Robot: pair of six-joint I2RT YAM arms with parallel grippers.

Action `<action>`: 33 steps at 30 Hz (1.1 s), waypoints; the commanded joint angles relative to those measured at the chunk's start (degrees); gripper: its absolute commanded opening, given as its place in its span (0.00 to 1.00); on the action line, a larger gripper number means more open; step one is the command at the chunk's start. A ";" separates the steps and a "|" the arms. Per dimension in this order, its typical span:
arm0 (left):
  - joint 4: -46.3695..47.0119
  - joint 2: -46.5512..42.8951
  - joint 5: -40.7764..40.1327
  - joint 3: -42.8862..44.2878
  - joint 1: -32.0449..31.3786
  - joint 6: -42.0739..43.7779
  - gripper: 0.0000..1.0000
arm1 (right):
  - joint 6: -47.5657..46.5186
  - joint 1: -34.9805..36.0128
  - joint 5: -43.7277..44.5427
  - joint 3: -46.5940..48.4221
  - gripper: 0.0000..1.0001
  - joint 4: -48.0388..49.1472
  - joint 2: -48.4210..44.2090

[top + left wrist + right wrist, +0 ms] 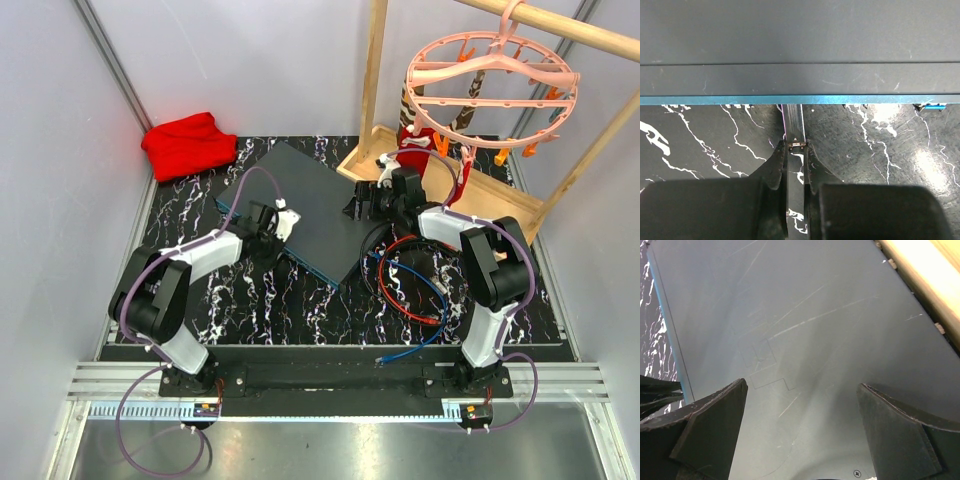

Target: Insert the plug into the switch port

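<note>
The switch (300, 200) is a flat dark grey box lying at an angle mid-table, and its thin teal front edge (740, 100) runs across the left wrist view. My left gripper (277, 226) sits at that edge, its fingertips (796, 145) shut on a clear plug (794, 122). The plug reaches up to the teal edge; how deep it sits there is hidden. My right gripper (364, 205) hovers over the switch's right side. It stands open (801, 386) above the grey top (790, 315), with nothing between its fingers.
Red and blue cables (415, 285) coil on the marbled mat right of the switch. A wooden tray and frame (470, 190) stand at the back right, with a pink clip hanger (490, 80) above. A red cloth (188, 143) lies at the back left.
</note>
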 commanded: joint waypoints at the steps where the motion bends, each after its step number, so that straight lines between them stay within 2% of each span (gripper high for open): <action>1: 2.43 0.46 5.72 3.05 -0.27 2.08 0.00 | -0.89 -0.23 -2.33 2.22 1.00 2.37 0.42; 6: 1.65 2.56 5.37 4.98 -0.27 3.04 0.00 | -1.50 -0.23 -4.00 2.66 1.00 2.55 0.86; 10: 0.85 4.23 5.19 6.56 -0.18 3.57 0.07 | -1.59 -0.15 -4.80 2.92 1.00 2.46 1.04; 17: 1.20 4.94 3.70 8.41 -0.27 3.31 0.14 | -1.77 -0.23 -5.94 2.92 1.00 2.02 1.13; 24: 1.29 3.89 2.29 6.48 -0.18 1.29 0.39 | -2.56 -0.23 -5.68 3.45 1.00 0.62 0.95; 29: 0.94 -1.91 -0.08 2.80 -0.27 -0.82 0.56 | -3.26 -0.15 -5.41 3.98 1.00 0.18 0.69; 33: 1.56 -7.27 -5.69 -0.90 -0.27 -5.90 0.74 | -3.70 -0.23 -4.98 4.94 1.00 0.00 1.04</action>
